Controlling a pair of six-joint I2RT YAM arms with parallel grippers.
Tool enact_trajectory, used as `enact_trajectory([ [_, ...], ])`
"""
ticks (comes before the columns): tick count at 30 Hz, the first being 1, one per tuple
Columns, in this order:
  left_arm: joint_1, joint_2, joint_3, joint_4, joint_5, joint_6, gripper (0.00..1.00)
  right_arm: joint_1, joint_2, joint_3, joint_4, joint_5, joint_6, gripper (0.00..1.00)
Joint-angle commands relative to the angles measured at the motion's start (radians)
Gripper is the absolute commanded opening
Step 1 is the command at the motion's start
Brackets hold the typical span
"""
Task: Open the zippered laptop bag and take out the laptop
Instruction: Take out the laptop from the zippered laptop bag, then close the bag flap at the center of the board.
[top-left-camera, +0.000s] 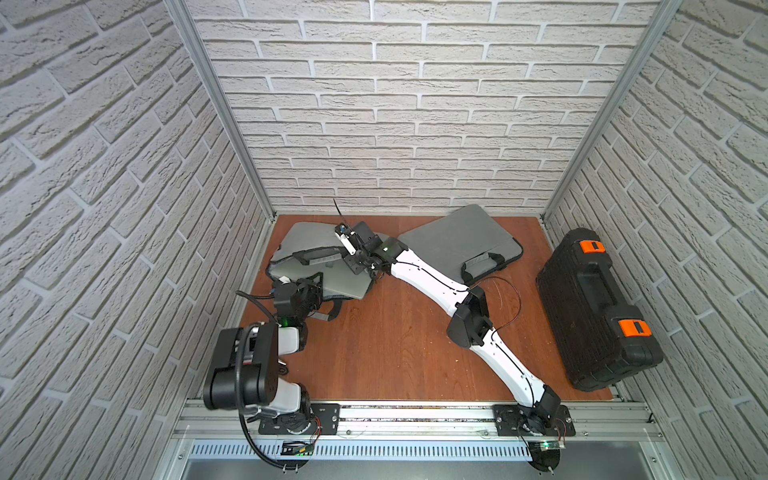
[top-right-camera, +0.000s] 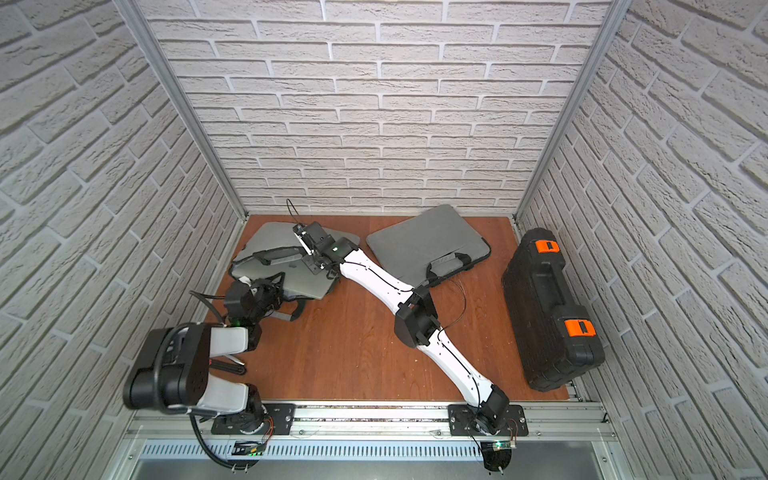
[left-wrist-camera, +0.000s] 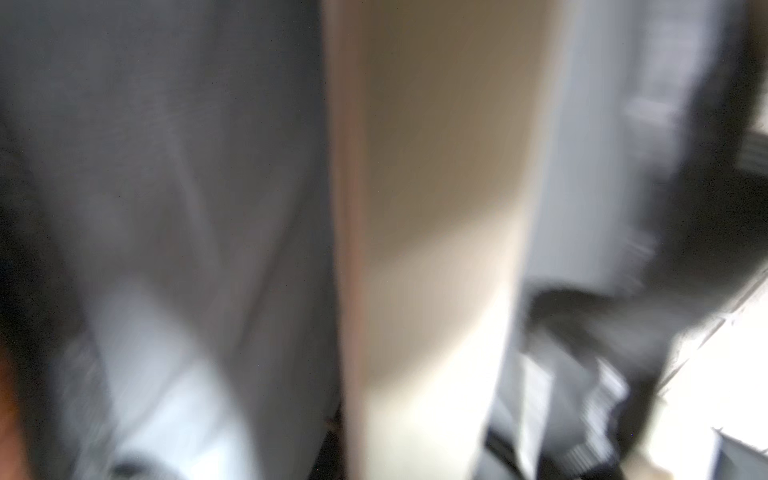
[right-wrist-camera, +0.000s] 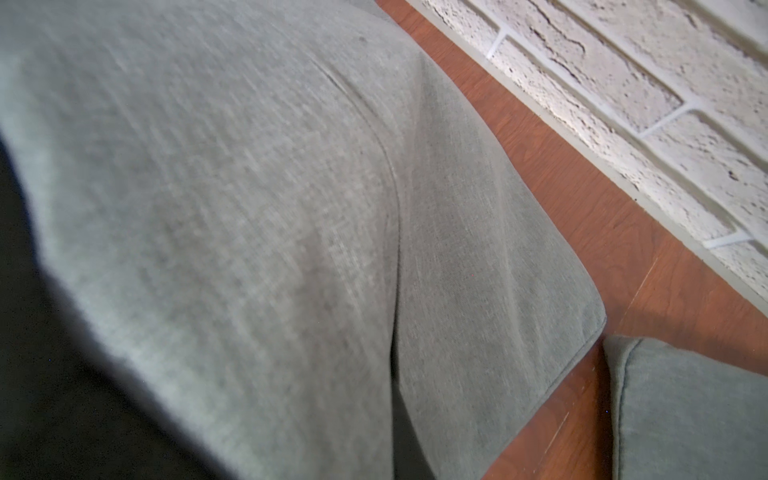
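The laptop (top-left-camera: 349, 286) stuck out of the grey laptop bag (top-left-camera: 299, 239) left of the frame's middle, its long edge running right from the nearer left claw (top-left-camera: 291, 284) (grip unclear); the right claw (top-left-camera: 353, 259) was shut above.

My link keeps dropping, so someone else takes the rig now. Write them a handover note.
Left tool: at the open bag's near-left corner; open or shut cannot be told.
Right tool: shut, on top of that bag; whether it pinches fabric is hidden.
Done: bag open, laptop partly out toward the front.
Left: pull the laptop fully clear.
Second gray bag and black case lie apart, to the right.
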Motion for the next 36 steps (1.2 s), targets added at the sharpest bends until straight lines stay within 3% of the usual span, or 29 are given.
enact_trajectory([
  [1, 0.002, -0.205, 0.022, -0.037, 0.054, 0.082, 0.0, -0.013, 0.022, 0.032, 0.164, -0.02, -0.02, 0.06],
  [7, 0.004, -0.546, 0.06, -0.464, 0.031, 0.186, 0.0, -0.034, 0.054, 0.034, 0.24, -0.004, 0.005, 0.06],
  [18, 0.005, -0.776, 0.048, -0.641, 0.052, 0.133, 0.0, -0.048, 0.145, 0.041, 0.418, -0.015, 0.028, 0.08],
  [21, 0.003, -0.81, 0.044, -0.672, 0.049, 0.127, 0.0, -0.054, 0.174, 0.065, 0.416, -0.048, 0.025, 0.2],
  [25, 0.003, -0.839, 0.037, -0.696, 0.051, 0.113, 0.0, -0.062, 0.195, 0.095, 0.366, -0.097, 0.021, 0.54],
  [31, 0.004, -0.856, 0.039, -0.727, 0.056, 0.105, 0.0, -0.069, 0.158, 0.097, 0.265, -0.142, 0.018, 0.69],
  [33, 0.003, -0.866, 0.042, -0.744, 0.057, 0.104, 0.0, -0.069, 0.135, 0.096, 0.219, -0.143, 0.019, 0.81],
  [36, 0.003, -0.89, 0.056, -0.788, 0.059, 0.105, 0.0, -0.07, 0.095, 0.096, 0.146, -0.16, 0.021, 0.88],
])
